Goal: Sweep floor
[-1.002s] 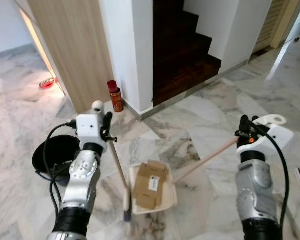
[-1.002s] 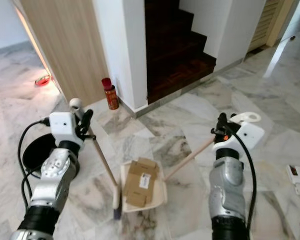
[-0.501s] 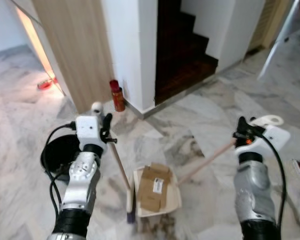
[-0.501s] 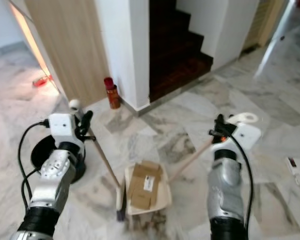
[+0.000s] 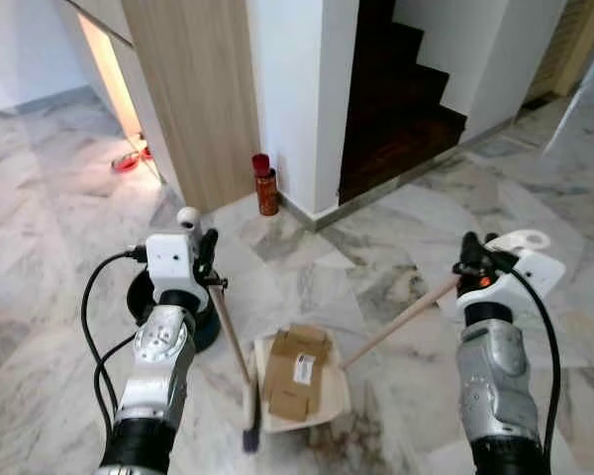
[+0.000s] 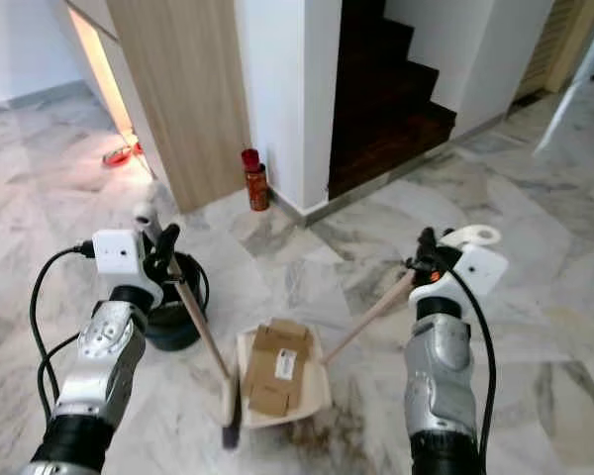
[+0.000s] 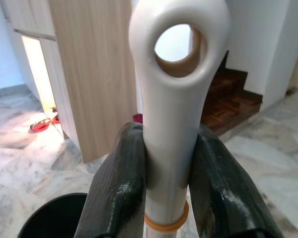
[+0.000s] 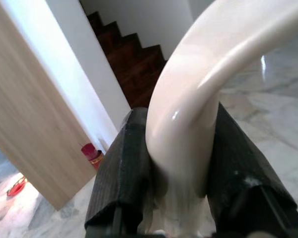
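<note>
Marble floor (image 5: pixel 69 257) w/ dark stairs (image 5: pixel 401 94) beyond, wood panel (image 5: pixel 193 89) left.

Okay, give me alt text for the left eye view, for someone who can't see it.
The robot's left claw grips a broom and its right claw a dustpan handle; the cream dustpan on the marble floor holds flattened cardboard. A black bucket sits behind the left arm, and a red can stands by the white wall near dark stairs.

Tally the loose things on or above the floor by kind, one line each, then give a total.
Broom: 1
Dustpan: 1
Cardboard pieces in the dustpan: 1 pile
Black bucket: 1
Red spray can: 1
Red bowls: 2
Total: 7
</note>
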You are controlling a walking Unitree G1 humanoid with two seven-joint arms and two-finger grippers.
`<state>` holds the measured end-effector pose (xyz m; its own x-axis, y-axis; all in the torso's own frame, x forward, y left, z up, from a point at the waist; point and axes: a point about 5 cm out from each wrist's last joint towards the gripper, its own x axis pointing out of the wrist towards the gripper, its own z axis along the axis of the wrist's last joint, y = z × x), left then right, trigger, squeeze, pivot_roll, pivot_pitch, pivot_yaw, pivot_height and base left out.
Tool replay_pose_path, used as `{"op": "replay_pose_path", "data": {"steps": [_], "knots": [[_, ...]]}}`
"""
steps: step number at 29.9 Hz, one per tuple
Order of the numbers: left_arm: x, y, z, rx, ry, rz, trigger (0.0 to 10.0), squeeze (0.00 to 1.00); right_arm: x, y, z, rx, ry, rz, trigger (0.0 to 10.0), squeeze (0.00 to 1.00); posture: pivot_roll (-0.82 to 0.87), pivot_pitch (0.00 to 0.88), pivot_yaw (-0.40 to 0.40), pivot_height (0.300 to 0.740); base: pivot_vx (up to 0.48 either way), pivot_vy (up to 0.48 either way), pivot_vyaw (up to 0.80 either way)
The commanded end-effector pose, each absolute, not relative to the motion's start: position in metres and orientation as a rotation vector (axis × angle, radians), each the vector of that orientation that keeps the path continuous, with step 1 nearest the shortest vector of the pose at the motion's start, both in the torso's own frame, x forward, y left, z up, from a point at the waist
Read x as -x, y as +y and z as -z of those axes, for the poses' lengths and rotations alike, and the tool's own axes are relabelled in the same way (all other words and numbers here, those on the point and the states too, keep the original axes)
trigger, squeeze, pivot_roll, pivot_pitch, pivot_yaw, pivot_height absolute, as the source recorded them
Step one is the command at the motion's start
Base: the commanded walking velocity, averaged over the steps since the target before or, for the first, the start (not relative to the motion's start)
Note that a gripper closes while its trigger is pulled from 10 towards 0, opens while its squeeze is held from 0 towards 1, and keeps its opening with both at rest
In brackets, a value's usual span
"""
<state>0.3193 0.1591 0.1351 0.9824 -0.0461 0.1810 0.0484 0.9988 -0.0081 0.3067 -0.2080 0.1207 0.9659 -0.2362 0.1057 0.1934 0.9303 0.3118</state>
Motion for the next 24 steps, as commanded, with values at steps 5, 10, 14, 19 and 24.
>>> {"op": "replay_pose_path", "data": {"steps": [5, 10, 14, 19, 24], "knots": [[-0.3220, 0.1535, -0.1505, 0.014, -0.247, 0.076, 10.0, 0.00, -0.3089, -0.2104, -0.1339, -0.349, -0.206, 0.221, 10.0, 0.00, -0.08, 0.000, 0.067, 0.740, 0.000, 0.278, 0.00], [-0.3214, 0.1529, -0.1501, 0.017, -0.245, 0.077, 10.0, 0.00, -0.3090, -0.2102, -0.1336, -0.348, -0.205, 0.219, 10.0, 0.00, -0.08, 0.000, 0.064, 0.740, 0.000, 0.278, 0.00], [-0.3220, 0.1521, -0.1509, 0.016, -0.247, 0.077, 10.0, 0.00, -0.3089, -0.2103, -0.1323, -0.350, -0.198, 0.217, 10.0, 0.00, -0.08, 0.000, 0.064, 0.740, 0.000, 0.278, 0.00], [-0.3229, 0.1518, -0.1523, 0.017, -0.250, 0.079, 10.0, 0.00, -0.3090, -0.2114, -0.1325, -0.351, -0.198, 0.222, 10.0, 0.00, -0.07, 0.000, 0.062, 0.740, 0.000, 0.278, 0.00], [-0.3232, 0.1530, -0.1524, 0.019, -0.249, 0.073, 10.0, 0.00, -0.3099, -0.2109, -0.1320, -0.353, -0.197, 0.219, 10.0, 0.00, -0.07, 0.000, 0.059, 0.740, 0.000, 0.278, 0.00]]}}
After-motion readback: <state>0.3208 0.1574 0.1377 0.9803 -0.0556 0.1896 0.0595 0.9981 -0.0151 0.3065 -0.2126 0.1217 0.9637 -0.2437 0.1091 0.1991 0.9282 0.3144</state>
